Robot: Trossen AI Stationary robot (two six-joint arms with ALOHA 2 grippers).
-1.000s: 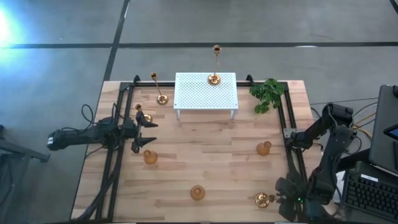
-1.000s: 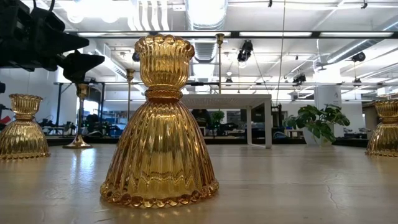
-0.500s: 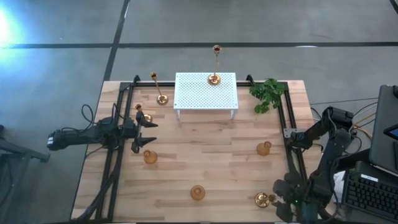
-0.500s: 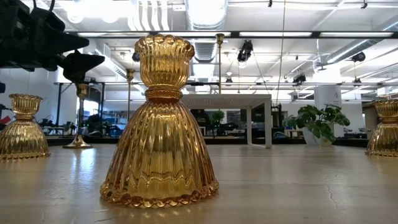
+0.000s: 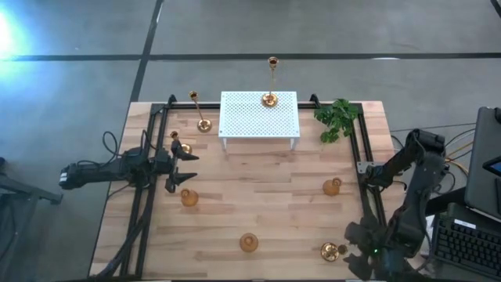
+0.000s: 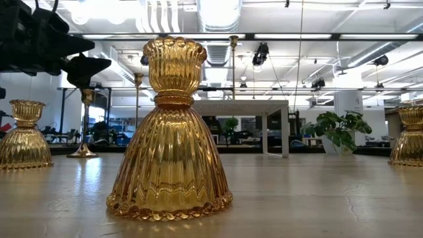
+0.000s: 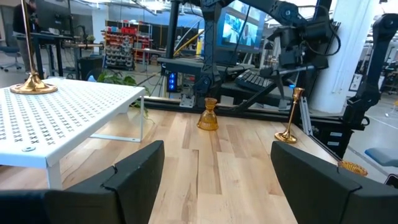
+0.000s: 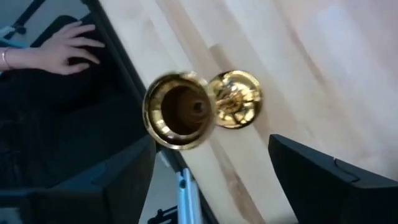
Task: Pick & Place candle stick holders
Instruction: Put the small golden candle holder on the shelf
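Observation:
Several shiny gold candle stick holders show. A tall one [image 5: 271, 81] stands by its base on the white perforated stand [image 5: 258, 116]. Another tall one [image 5: 199, 113] and a short-stemmed one [image 5: 177, 142] stand on the table at the far left. Squat ones stand at the left [image 5: 189, 197], the near middle [image 5: 249, 243] and the right [image 5: 333, 186]. A stemmed one [image 8: 198, 109] stands at the near right corner. My right gripper [image 8: 211, 180] is open just short of it, touching nothing. My left gripper [image 5: 182, 168] is open and empty at the left.
A green leafy sprig [image 5: 337, 119] lies at the far right. Black rails [image 5: 362, 168] run along the table's left and right sides. A person's hand [image 8: 62, 45] rests beyond the table's edge. Bare wood lies in the middle [image 5: 258, 188].

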